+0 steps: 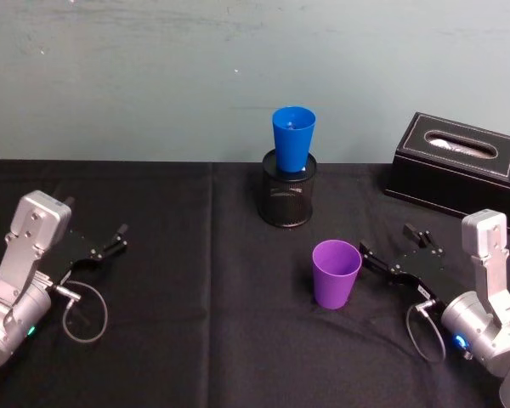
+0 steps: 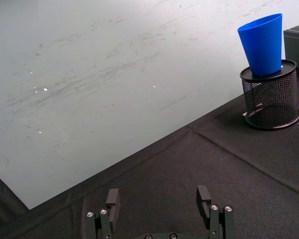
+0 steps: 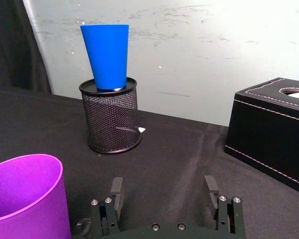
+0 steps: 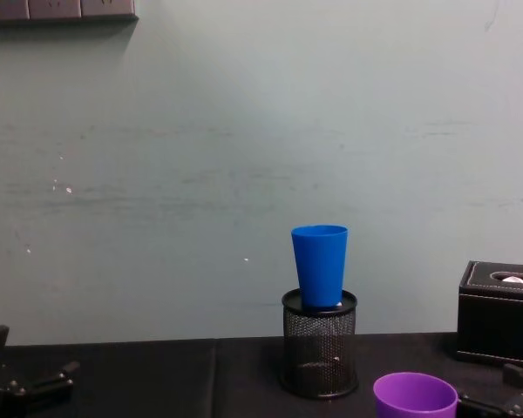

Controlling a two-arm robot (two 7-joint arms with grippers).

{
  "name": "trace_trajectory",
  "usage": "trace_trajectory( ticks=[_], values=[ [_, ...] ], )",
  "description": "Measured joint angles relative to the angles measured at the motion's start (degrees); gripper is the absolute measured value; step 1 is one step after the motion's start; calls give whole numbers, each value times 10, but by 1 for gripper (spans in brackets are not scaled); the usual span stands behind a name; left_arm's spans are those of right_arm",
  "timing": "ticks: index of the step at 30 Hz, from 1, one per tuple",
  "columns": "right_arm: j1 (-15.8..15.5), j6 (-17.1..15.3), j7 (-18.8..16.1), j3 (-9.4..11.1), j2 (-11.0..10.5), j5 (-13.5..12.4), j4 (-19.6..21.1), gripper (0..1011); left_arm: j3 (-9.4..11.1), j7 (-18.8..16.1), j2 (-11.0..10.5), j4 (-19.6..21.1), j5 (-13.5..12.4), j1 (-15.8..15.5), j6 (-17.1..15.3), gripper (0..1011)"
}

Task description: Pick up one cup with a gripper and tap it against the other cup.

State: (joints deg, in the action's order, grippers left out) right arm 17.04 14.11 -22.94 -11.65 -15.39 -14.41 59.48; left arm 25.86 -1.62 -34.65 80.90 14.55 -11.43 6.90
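Observation:
The purple cup stands upright on the black cloth, right of centre; its rim also shows in the chest view and, large and close, in the right wrist view. The blue cup sits on the top of a black wire-mesh pen holder behind it, also seen in the wrist views and chest view. My right gripper is open, low on the cloth just right of the purple cup, apart from it. My left gripper rests open at the far left, holding nothing.
A black tissue box stands at the back right, close behind my right arm. The black cloth covers the table up to a pale green wall.

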Motion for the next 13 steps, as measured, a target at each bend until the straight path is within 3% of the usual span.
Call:
trace_trajectory(
  ticks=[13],
  values=[
    [0, 0, 0, 0, 0, 0, 0, 1003, 0, 0, 0, 0, 0, 0, 0, 1011]
  ],
)
